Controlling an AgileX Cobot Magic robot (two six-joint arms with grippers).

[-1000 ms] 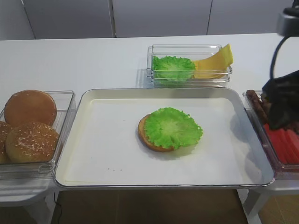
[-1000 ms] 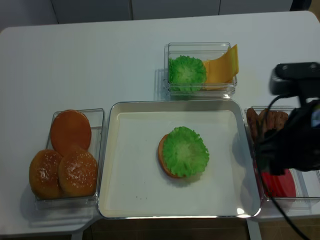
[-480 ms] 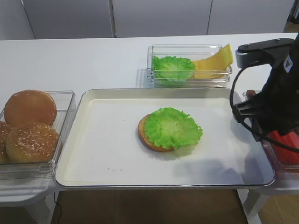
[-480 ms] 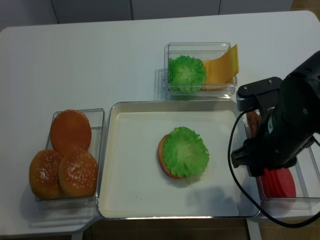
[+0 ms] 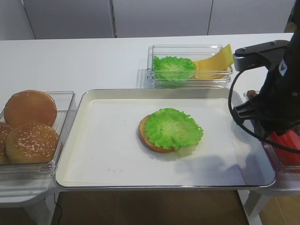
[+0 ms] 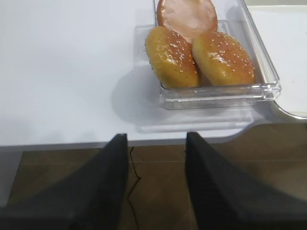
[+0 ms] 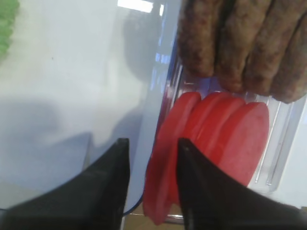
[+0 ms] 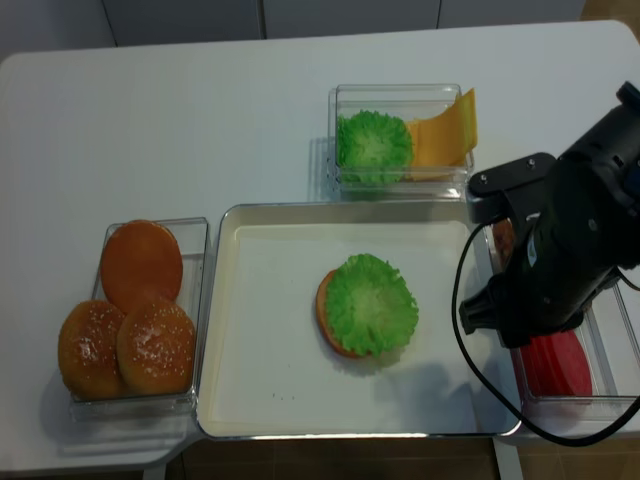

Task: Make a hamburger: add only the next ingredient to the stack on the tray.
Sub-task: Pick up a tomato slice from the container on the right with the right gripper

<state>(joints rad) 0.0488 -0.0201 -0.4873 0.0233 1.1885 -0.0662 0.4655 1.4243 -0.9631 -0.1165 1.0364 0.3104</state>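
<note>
The stack [image 5: 171, 129] [image 8: 368, 305], a tan bun bottom under a ruffled green lettuce leaf, lies mid-tray on the white liner of the metal tray [image 5: 93, 96] [image 8: 226, 300]. Red tomato slices [image 7: 225, 139] [image 8: 555, 362] [image 5: 287, 146] stand on edge in a clear bin right of the tray. My right gripper [image 7: 152, 142] is down at that bin's left end. Its jaws stand apart around the edge of the leftmost slice [image 7: 163, 177], with a gap at the left finger [image 7: 112, 182]. The left gripper [image 6: 157, 136] hangs open and empty over the floor by the table's front edge.
Brown meat patties [image 7: 240, 43] fill the far half of the tomato bin. The bulky right arm [image 5: 276, 98] [image 8: 560, 260] covers the tray's right rim. Sesame bun tops [image 5: 30, 126] [image 6: 201, 52] sit in a bin at the left. Behind the tray, another bin holds lettuce [image 5: 174, 68] and cheese [image 5: 215, 63].
The right arm came down and now stands over the tomato bin by the tray's right rim. Stack and tray are unchanged.
</note>
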